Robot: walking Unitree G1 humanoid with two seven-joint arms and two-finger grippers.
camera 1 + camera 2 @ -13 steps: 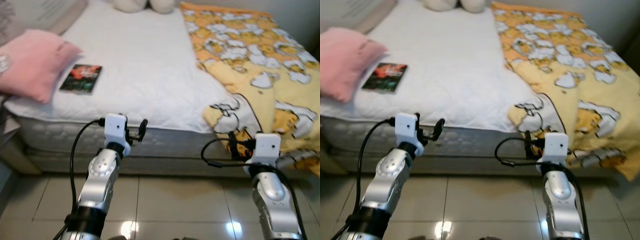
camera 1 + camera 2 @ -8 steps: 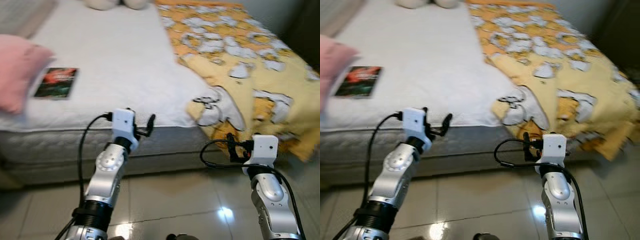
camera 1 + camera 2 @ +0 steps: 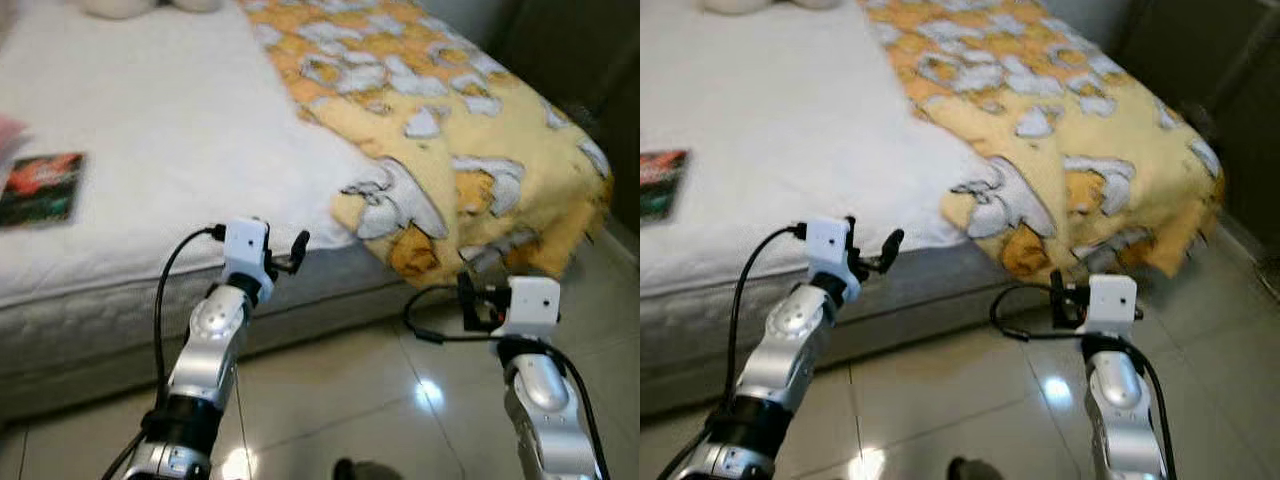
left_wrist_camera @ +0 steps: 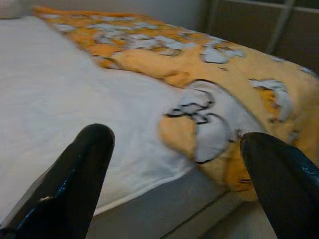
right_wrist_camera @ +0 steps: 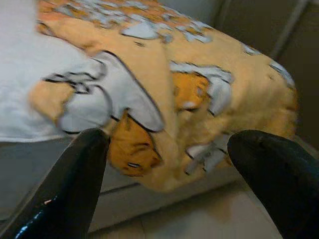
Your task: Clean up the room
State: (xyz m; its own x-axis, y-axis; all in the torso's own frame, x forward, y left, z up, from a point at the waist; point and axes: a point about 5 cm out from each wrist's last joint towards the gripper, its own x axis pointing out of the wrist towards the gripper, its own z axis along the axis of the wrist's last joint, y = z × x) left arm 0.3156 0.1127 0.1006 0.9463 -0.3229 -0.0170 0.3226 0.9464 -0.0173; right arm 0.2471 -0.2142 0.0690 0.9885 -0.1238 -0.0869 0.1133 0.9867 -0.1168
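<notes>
Yellow blanket [image 3: 440,130] lies rumpled over the bed's [image 3: 150,130] right side, one corner hanging toward the floor [image 3: 340,400]; a book [image 3: 40,187] rests on the sheet. Left gripper [image 4: 174,174] and right gripper [image 5: 169,174], both spread and empty, hover before the mattress edge, probably poised to reach.

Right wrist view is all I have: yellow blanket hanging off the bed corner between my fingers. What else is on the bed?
Observer: A book lies flat on the white sheet, toward the robot's left, apart from the blanket.
Operator: Is the left gripper holding anything?
Observer: No. The left gripper is open and empty, raised in front of the mattress edge.
Operator: Anything at the head of the bed?
Observer: Something pale and soft sits at the far end, cut off by the frame; I cannot tell what it is.
</notes>
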